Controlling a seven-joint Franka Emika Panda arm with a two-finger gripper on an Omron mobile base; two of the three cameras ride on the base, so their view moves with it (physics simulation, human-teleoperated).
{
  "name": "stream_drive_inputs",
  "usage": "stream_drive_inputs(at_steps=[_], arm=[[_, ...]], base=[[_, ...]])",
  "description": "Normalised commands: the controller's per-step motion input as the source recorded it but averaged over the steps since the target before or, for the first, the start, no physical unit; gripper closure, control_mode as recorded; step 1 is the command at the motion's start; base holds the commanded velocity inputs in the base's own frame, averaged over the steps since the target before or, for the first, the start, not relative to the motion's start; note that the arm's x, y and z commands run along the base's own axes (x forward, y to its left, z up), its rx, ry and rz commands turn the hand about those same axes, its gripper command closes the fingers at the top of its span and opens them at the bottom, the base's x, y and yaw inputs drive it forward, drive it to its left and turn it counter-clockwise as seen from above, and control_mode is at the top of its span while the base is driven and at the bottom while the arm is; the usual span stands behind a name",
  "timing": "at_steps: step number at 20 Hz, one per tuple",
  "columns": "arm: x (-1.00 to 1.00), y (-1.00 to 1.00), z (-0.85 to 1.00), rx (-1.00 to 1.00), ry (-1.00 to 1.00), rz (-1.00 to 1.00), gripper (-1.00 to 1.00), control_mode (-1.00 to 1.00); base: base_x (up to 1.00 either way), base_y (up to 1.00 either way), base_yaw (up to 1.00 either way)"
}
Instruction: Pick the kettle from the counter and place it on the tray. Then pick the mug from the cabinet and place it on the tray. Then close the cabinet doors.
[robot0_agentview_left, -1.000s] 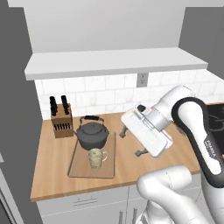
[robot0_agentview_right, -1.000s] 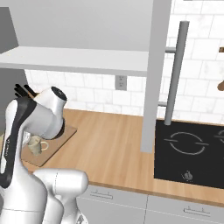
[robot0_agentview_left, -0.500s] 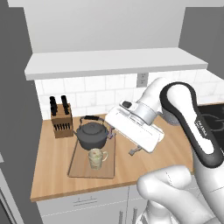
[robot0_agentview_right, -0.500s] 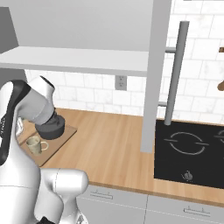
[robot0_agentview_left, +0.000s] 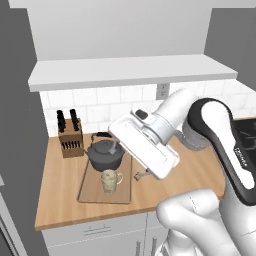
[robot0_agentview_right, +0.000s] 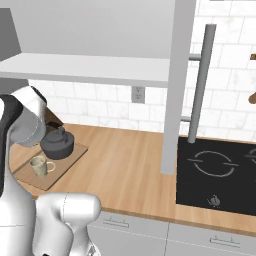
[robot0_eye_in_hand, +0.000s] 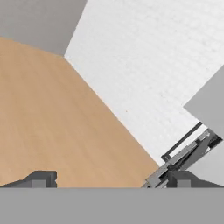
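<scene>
From here I see the kettle (robot0_agentview_left: 105, 155) and the mug (robot0_agentview_left: 110, 180) both standing on the tray (robot0_agentview_left: 90, 191) at the left end of the counter (robot0_agentview_right: 130, 170), the mug nearer the counter's front edge; a knife block (robot0_agentview_left: 69, 137) stands just beyond the tray by the tiled wall. My gripper (robot0_eye_in_hand: 109, 179) hangs empty over bare counter, jaws spread wide; the cabinet door (robot0_agentview_right: 176, 80) with its bar handle (robot0_agentview_right: 199, 82) stands open.

White Franka arm bends sharply at its dark elbow, forearm and hand reaching leftward. The gripper (robot0_eye_in_hand: 109, 179) shows two small dark fingertips (robot0_eye_in_hand: 41, 179) spread wide apart, with nothing held between them.
</scene>
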Motion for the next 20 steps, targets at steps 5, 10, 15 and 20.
stream_drive_inputs(at_steps=[5, 10, 15, 20], arm=[[-0.66, 0.32, 0.21, 0.21, -0.31, -0.1, -1.0, -1.0], [-0.56, 0.24, 0.47, 0.0, -0.29, -0.16, -1.0, -1.0], [-0.38, 0.31, 0.52, 0.0, -0.22, -0.06, -1.0, -1.0], [-0.43, 0.34, 0.44, 0.0, -0.23, -0.01, -1.0, -1.0]], base=[[0.0, 0.0, 0.0], [0.0, 0.0, 0.0], [0.0, 0.0, 0.0], [0.0, 0.0, 0.0]])
